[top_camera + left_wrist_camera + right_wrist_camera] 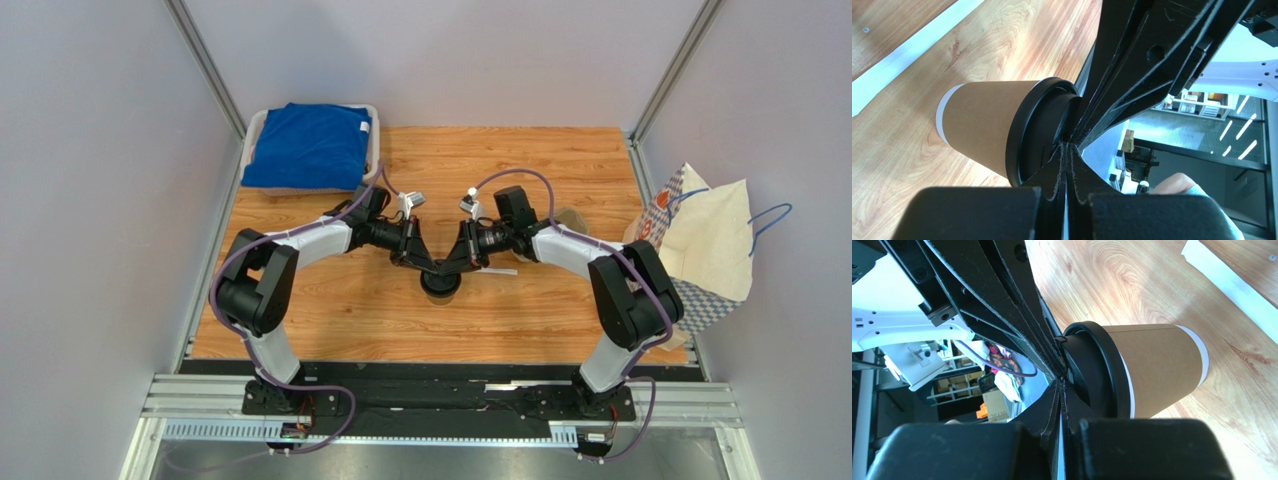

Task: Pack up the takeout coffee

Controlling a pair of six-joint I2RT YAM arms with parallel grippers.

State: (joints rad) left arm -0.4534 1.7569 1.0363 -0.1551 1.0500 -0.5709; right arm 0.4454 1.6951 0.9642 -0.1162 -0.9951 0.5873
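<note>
— Left gripper, hard against its own wrist camera: I see its two black fingers pressed flat together with nothing between them. The tips rest on the top of the black lid of the takeout coffee.

— And the other hand?

— Right gripper, same pose from the opposite side: fingers together with only a hairline slit, tips against the lid top. Both hands touch the cup from above.

— Where does the cup stand?

— Upright on the table, midway between the left and right edges and somewhat closer to the near edge than the far one. Its wall is tan with a white band at the foot. From overhead I get the round lid and a bit of the wall, under the point where my two arms meet in a shallow V.

— Anything beside it?

— White wrapped straw, lying flat on the wood just right of the cup, apart from it. Paper bag, cream with a blue check panel and blue handles, sits at the right edge and reaches past it, well apart from the cup. Blue folded cloth in a pale tray fills the far left corner.

— The brown shape behind your right arm?

— Mostly hidden by the arm; I cannot tell what it is.
</note>
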